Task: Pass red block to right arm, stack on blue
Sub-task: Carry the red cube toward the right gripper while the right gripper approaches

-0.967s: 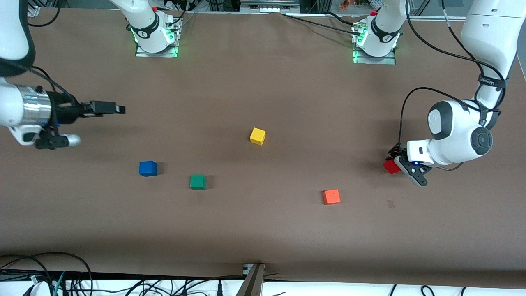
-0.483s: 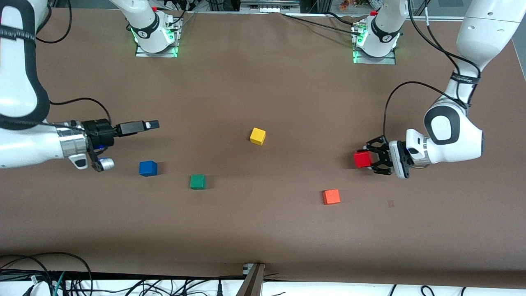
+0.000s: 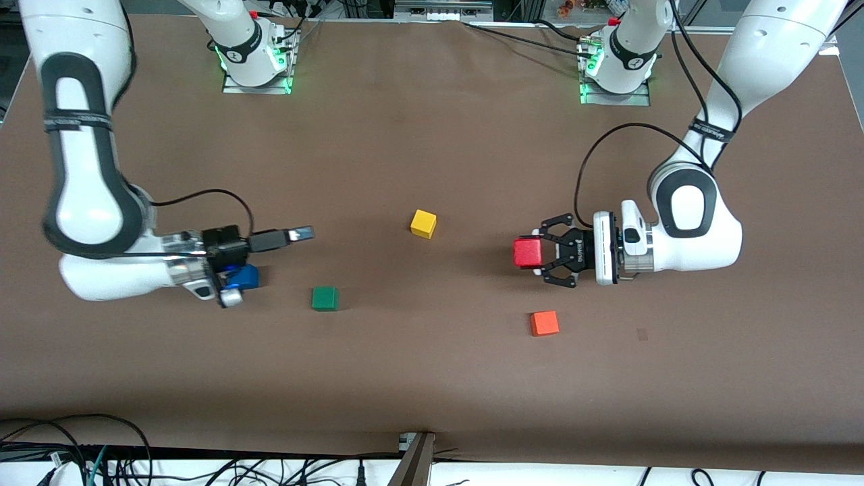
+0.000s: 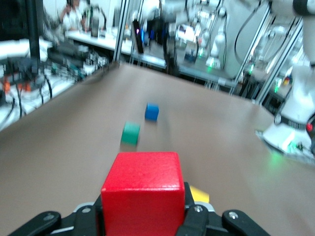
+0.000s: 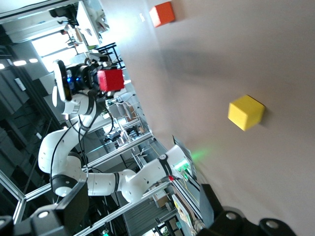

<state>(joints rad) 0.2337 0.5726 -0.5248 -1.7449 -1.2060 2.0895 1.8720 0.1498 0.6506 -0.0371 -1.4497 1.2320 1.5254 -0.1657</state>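
- The red block (image 3: pixel 527 252) is pinched between the jaws of the left gripper (image 3: pixel 540 255) and held in the air above bare table, between the yellow cube (image 3: pixel 423 223) and the orange cube (image 3: pixel 544 323).
- The right gripper (image 3: pixel 297 235) is held with jaws spread, it seems, over the table near the green cube (image 3: pixel 325 298).
- The blue cube (image 3: pixel 246 275) is partly hidden under the right wrist.

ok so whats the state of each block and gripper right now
red block: off the table, held by the left gripper
left gripper: shut on the red block
right gripper: open, holding nothing
blue block: on the table, partly hidden by the right arm's wrist
green block: on the table
yellow block: on the table
orange block: on the table
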